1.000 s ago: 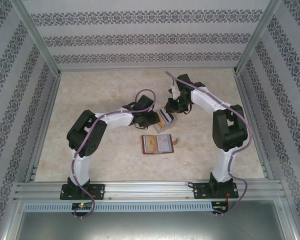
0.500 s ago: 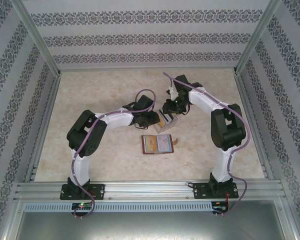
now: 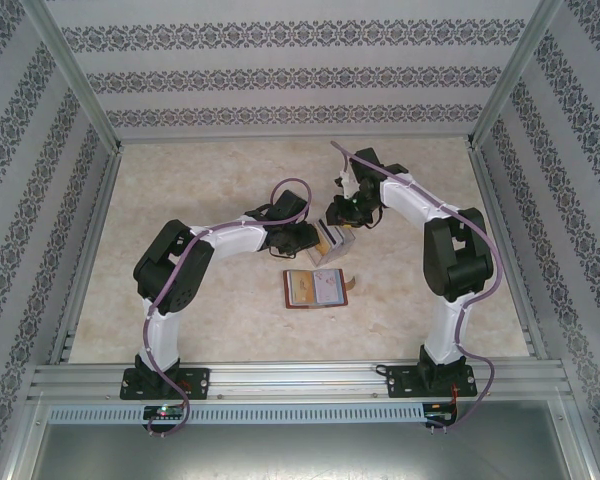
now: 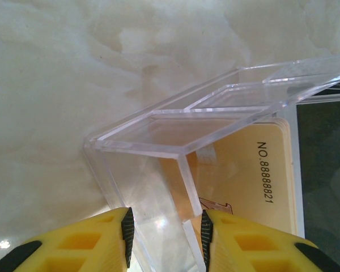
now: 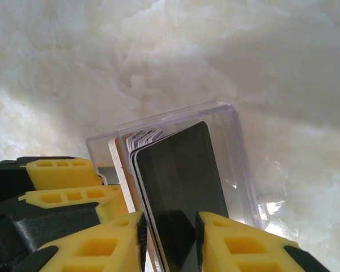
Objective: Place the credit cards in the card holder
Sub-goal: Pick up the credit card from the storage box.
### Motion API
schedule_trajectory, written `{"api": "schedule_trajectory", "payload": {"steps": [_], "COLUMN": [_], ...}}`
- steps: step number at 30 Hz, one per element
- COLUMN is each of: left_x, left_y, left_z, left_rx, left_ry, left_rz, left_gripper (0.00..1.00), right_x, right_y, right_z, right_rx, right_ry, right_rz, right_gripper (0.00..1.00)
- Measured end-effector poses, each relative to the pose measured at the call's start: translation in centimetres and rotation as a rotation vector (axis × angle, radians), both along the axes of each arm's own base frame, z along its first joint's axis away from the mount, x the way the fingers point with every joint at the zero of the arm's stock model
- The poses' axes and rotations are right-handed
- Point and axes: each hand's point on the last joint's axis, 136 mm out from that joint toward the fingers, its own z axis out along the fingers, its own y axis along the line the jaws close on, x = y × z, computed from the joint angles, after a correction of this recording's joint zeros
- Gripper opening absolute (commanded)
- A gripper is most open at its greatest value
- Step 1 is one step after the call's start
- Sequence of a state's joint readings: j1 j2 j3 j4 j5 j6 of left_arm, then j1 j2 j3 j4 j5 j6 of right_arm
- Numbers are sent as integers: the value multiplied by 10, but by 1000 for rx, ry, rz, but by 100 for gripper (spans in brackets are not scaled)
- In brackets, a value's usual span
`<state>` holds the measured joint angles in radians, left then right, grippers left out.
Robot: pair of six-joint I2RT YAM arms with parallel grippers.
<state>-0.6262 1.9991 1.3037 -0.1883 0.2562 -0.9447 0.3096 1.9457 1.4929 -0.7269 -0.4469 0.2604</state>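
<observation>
Right wrist view has the right gripper [image 5: 169, 241] with its fingers bracketing the near end of the black card [image 5: 181, 175], frontmost of the credit cards [image 5: 137, 148] standing packed in the clear case [image 5: 241, 164]; the pads are still open around it, not pinching it. Part open at the case's wall is the left gripper [image 4: 165, 241], beside the tan card [image 4: 243, 181]. These cards should be light, stiff and slick, best pinched across the faces at a free edge. Open on the table [image 3: 180, 180], the card holder [image 3: 315, 288] lies just nearer the bases than both grippers
</observation>
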Motion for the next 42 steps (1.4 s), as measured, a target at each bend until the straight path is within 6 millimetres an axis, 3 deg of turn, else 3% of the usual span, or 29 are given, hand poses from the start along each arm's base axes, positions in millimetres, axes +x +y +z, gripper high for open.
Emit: {"api": "schedule_trajectory", "payload": {"steps": [9, 27, 42], "left_x": [0, 0, -1], "left_y": [0, 0, -1], "left_z": [0, 0, 0], "left_rx": [-1, -1, -4], "left_ry": [1, 2, 4], "left_rz": [-1, -1, -3], "left_gripper": [38, 38, 39], "right_x": [2, 1, 2], "right_y": [0, 3, 1], "right_z": [2, 5, 7], "right_rx": [9, 39, 76], "right_ry": [-14, -2, 17], "right_rz": [-4, -10, -27], "right_gripper": [22, 27, 24]}}
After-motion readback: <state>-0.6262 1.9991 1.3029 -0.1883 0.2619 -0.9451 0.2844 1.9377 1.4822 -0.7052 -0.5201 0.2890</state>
